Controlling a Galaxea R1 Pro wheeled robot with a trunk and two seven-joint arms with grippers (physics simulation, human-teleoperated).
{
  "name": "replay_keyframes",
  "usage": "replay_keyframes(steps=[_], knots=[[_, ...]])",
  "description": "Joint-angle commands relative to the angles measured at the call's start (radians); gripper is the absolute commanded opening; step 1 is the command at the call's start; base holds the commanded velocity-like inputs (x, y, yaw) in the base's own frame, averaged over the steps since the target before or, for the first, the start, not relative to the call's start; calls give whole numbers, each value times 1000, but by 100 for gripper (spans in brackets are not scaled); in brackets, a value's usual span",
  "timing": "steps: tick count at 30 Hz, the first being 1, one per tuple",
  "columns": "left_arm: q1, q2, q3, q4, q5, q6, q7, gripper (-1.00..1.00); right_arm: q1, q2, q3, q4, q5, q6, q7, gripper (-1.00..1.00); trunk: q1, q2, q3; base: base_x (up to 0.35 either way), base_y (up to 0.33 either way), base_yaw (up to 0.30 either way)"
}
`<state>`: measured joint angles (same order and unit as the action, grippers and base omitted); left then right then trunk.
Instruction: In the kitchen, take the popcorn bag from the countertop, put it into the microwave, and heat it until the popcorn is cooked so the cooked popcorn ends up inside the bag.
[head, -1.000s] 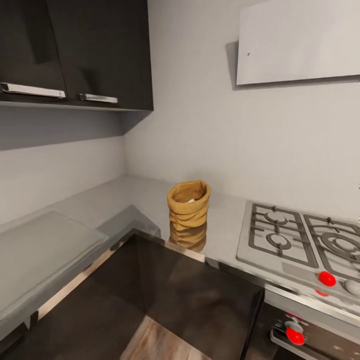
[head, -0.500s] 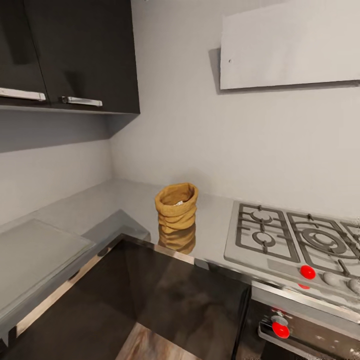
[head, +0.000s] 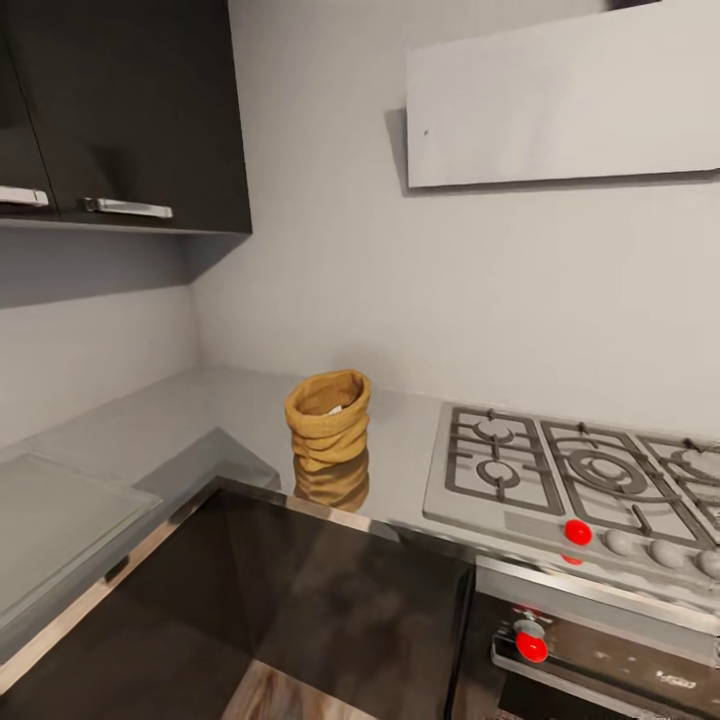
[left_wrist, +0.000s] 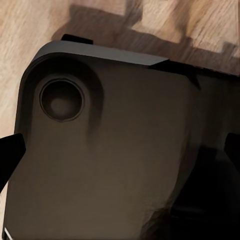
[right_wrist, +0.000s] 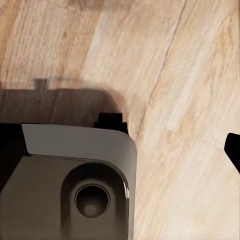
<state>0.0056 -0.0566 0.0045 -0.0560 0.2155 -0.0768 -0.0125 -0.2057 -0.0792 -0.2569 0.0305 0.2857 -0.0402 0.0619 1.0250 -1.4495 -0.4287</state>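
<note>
One popcorn bag (head: 327, 417) stands on the countertop (head: 200, 410), beside the hob (head: 560, 475).

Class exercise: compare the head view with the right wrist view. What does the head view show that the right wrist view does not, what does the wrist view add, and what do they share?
Head view alone: the popcorn bag standing upright on the countertop, left of the gas hob, with dark wall cabinets above.

Right wrist view alone: a dark rounded part of the robot's body over bright, pale planks.

Shared: the wooden floor, of which the head view catches a strip at its lower edge.
</note>
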Motion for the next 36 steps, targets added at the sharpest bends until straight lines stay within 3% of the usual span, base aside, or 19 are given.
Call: replay_keyframes(steps=[1,15,36], knots=[[1,0,1,-2,7,-1,-1,100,-1,-1,-9,3,8,-4,2,100,0,0,0,0,0,-165],[1,0,2,-2,7,-1,-1,100,-1,-2,-9,3,8,0,2,100,0,0,12,0,0,-156],[1,-2,3,-2,7,-1,-1,100,-1,-5,-7,3,9,2,3,100,0,0,13,0,59,-4]])
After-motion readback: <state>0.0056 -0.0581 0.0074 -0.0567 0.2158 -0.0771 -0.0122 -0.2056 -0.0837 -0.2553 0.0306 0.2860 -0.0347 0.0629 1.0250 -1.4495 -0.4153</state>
